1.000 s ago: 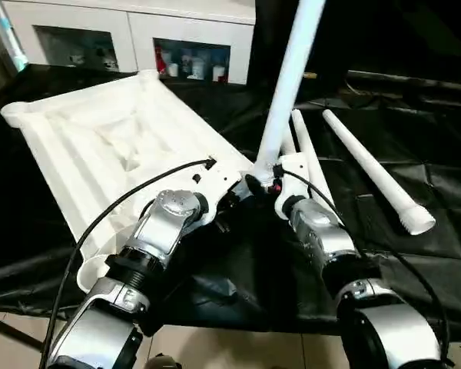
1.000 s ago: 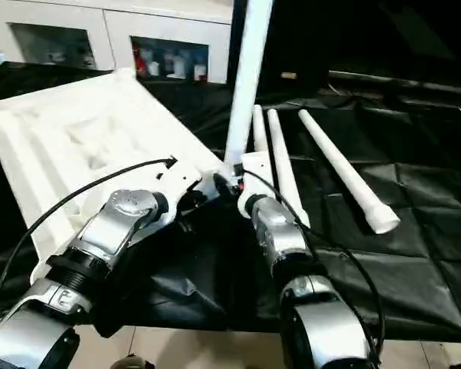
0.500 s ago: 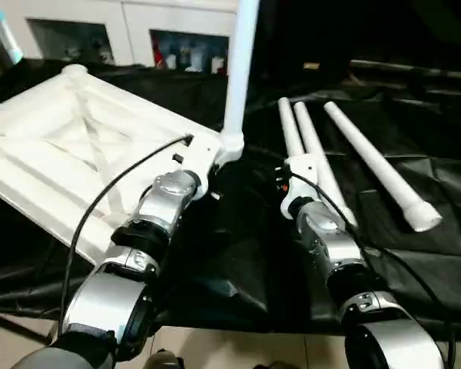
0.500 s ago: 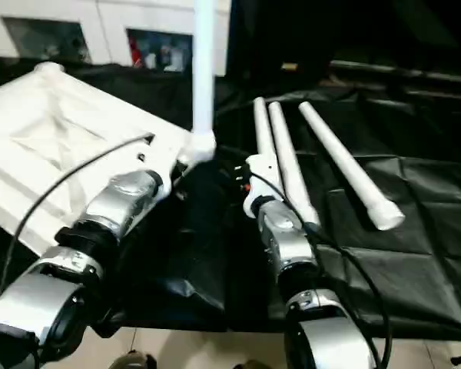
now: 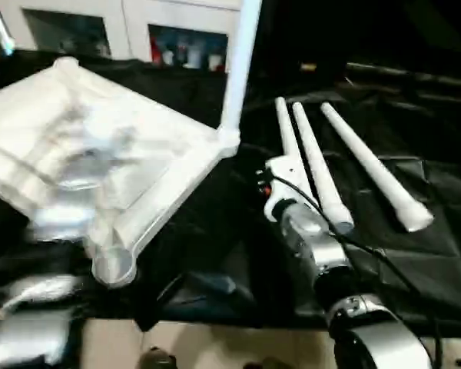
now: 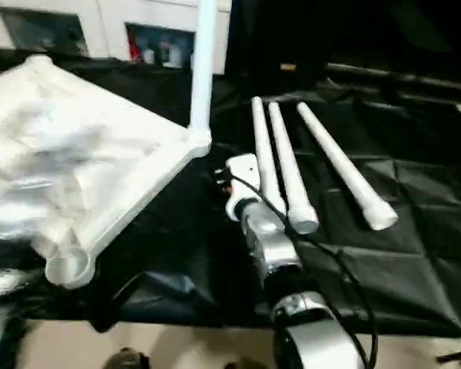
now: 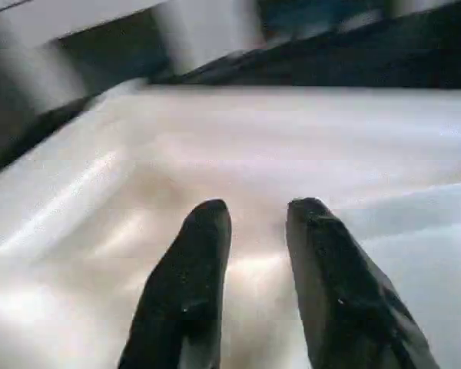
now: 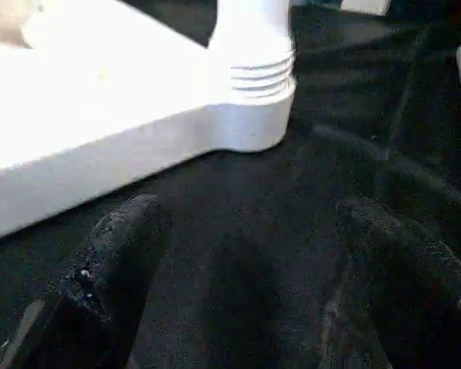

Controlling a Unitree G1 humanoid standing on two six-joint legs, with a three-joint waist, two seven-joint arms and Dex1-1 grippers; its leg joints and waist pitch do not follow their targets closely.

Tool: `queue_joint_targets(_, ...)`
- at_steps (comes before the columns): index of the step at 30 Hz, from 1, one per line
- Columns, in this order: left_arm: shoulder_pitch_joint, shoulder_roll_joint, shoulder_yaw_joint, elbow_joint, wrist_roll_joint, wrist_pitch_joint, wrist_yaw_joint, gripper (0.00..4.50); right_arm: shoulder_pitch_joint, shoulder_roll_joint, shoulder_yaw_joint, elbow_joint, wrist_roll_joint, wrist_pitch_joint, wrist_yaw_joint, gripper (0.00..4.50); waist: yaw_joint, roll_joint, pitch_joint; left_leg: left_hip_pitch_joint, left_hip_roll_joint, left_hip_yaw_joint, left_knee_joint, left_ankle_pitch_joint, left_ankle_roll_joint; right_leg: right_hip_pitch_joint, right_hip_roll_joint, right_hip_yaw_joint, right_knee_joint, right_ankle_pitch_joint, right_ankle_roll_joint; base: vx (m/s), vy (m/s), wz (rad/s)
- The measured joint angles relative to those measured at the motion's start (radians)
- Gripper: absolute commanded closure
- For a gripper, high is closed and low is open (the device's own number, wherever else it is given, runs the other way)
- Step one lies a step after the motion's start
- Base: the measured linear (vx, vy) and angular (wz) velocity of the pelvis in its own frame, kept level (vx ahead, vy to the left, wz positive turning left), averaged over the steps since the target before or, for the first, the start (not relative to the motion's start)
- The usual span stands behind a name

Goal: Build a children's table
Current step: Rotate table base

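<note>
Right wrist view shows the right gripper (image 8: 246, 307) spread wide and empty over the black cloth (image 5: 415, 254), just short of the table top (image 5: 100, 161), which lies underside up with one leg (image 5: 242, 54) standing in its corner socket. Three loose legs (image 5: 369, 165) lie beside that corner. The left gripper (image 7: 253, 254), slightly parted and empty, hovers over the top. A cabinet (image 5: 138, 31) stands behind.

My head views are smeared with motion blur on the left, where the table top (image 5: 100, 161) glares white and loses its ribs. The black cloth (image 5: 415, 254) stays dim with soft sheen. Both wrist views look soft; the top bleaches out past the left fingers (image 7: 188, 284).
</note>
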Motion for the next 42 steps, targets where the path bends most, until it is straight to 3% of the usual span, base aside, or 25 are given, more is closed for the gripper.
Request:
queue_joint_targets(1, 0.027, 0.029, 0.014, -0.037, 0.013, 0.021, 0.001, 2.74, -0.007, 0.003, 0.001, 0.011, -0.002, 0.001, 0.001, 0.61, 0.000, -0.005, -0.001, 0.000, 0.000, 0.000, 0.000, 0.000, 0.000, 0.000, 0.000, 0.000, 0.000, 0.000, 0.000, 0.000, 0.000, 0.00)
queue_joint_targets(4, 0.071, 0.078, 0.043, -0.121, 0.052, 0.072, 0.003, 2.74, -0.019, 0.015, 0.012, 0.027, -0.005, 0.003, 0.008, 0.61, 0.013, -0.025, 0.000, 0.000, 0.000, 0.000, 0.001, -0.002, -0.004, 0.001, -0.001, 0.000, 0.000, 0.000, 0.000, 0.000, 0.000, 0.00)
queue_joint_targets(6, 0.130, 0.118, 0.065, -0.201, 0.083, 0.129, 0.002, 2.35, -0.043, 0.023, 0.019, 0.054, -0.007, 0.004, 0.008, 0.61, 0.015, -0.042, -0.001, 0.001, 0.000, 0.000, 0.001, -0.002, -0.005, 0.001, -0.001, 0.001, 0.002, 0.000, 0.001, 0.000, 0.000, 0.00)
queue_joint_targets(8, 0.186, 0.154, 0.092, -0.255, 0.113, 0.175, 0.001, 2.30, -0.060, 0.025, 0.024, 0.071, -0.013, 0.006, 0.007, 0.61, 0.013, -0.052, -0.001, 0.002, 0.000, 0.000, 0.002, -0.001, -0.005, 0.001, -0.001, 0.001, 0.003, 0.000, 0.001, 0.000, 0.000, 0.00)
queue_joint_targets(9, 0.234, 0.193, 0.112, -0.294, 0.141, 0.225, -0.003, 2.32, -0.066, 0.023, 0.027, 0.078, -0.013, 0.007, 0.004, 0.61, 0.011, -0.063, 0.000, 0.002, 0.000, 0.000, 0.001, 0.000, -0.007, 0.001, 0.000, 0.000, 0.004, 0.000, 0.001, 0.000, 0.000, 0.00)
queue_joint_targets(12, 0.293, 0.226, 0.136, -0.348, 0.168, 0.293, -0.011, 1.89, -0.068, 0.030, 0.029, 0.104, -0.017, 0.009, -0.001, 0.61, 0.017, -0.073, 0.003, 0.003, 0.000, -0.001, 0.002, 0.000, -0.008, 0.001, 0.000, 0.000, 0.006, 0.000, 0.001, 0.000, 0.000, 0.00)
queue_joint_targets(14, 0.332, 0.240, 0.134, -0.384, 0.179, 0.337, -0.023, 1.90, -0.069, 0.042, 0.030, 0.110, -0.021, 0.009, 0.000, 0.61, 0.023, -0.078, 0.001, 0.003, 0.000, -0.002, 0.003, 0.001, -0.009, 0.002, 0.000, 0.000, 0.006, 0.001, 0.001, 0.000, 0.000, 0.00)
queue_joint_targets(16, 0.366, 0.257, 0.124, -0.420, 0.184, 0.384, -0.051, 1.55, -0.077, 0.049, 0.032, 0.112, -0.021, 0.009, 0.000, 0.61, 0.025, -0.079, 0.001, 0.003, 0.000, -0.002, 0.005, 0.002, -0.010, 0.003, 0.000, 0.000, 0.006, 0.003, 0.001, 0.000, 0.000, 0.00)
queue_joint_targets(19, 0.401, 0.275, 0.087, -0.501, 0.142, 0.488, -0.149, 1.51, -0.083, 0.044, 0.032, 0.114, -0.021, 0.009, 0.001, 0.61, 0.029, -0.079, 0.001, 0.004, 0.000, -0.003, 0.006, 0.003, -0.011, 0.005, 0.000, 0.000, 0.006, 0.005, 0.002, 0.000, 0.000, 0.00)
queue_joint_targets(27, 0.416, 0.270, -0.041, -0.666, -0.053, 0.634, -0.405, 0.76, -0.084, 0.024, 0.032, 0.122, -0.011, 0.019, 0.085, 0.61, 0.043, -0.071, 0.003, 0.004, 0.000, -0.004, 0.006, 0.003, -0.012, 0.005, 0.000, 0.000, 0.007, 0.008, 0.001, 0.000, 0.000, 0.00)
queue_joint_targets(29, 0.417, 0.276, -0.091, -0.686, -0.089, 0.651, -0.462, 0.59, -0.077, 0.011, 0.041, 0.089, -0.010, 0.037, 0.126, 0.61, 0.046, -0.064, 0.006, 0.005, 0.000, -0.004, 0.007, 0.003, -0.012, 0.005, 0.000, 0.000, 0.007, 0.009, 0.001, 0.000, 0.000, 0.00)
queue_joint_targets(32, 0.413, 0.282, -0.143, -0.686, -0.111, 0.662, -0.512, 0.49, -0.061, -0.020, 0.050, 0.029, -0.003, 0.060, 0.172, 0.61, 0.044, -0.042, 0.007, 0.005, -0.001, -0.004, 0.008, 0.003, -0.012, 0.006, 0.000, 0.002, 0.006, 0.011, 0.001, 0.000, 0.000, 0.00)
queue_joint_targets(34, 0.391, 0.287, -0.186, -0.656, -0.114, 0.652, -0.536, 0.27, -0.024, -0.062, 0.051, -0.052, -0.001, 0.101, 0.194, 0.61, 0.046, -0.022, 0.006, 0.005, -0.001, -0.004, 0.008, 0.003, -0.012, 0.007, 0.000, 0.002, 0.006, 0.011, 0.001, 0.000, 0.000, 0.00)
queue_joint_targets(37, 0.354, 0.281, -0.221, -0.604, -0.114, 0.635, -0.548, 0.12, 0.014, -0.102, 0.034, -0.181, 0.015, 0.169, 0.184, 0.61, 0.045, -0.004, 0.010, 0.006, -0.002, -0.004, 0.007, 0.004, -0.012, 0.007, 0.000, 0.003, 0.007, 0.013, 0.002, 0.000, 0.000, 0.00)
queue_joint_targets(42, 0.297, 0.204, -0.259, -0.578, -0.141, 0.580, -0.549, 0.05, 0.035, -0.113, 0.017, -0.305, 0.012, 0.290, 0.116, 0.61, 0.036, 0.000, 0.011, 0.009, -0.001, -0.005, 0.003, 0.007, -0.017, 0.007, 0.002, 0.002, 0.007, 0.015, 0.000, 0.000, 0.000, 0.00)
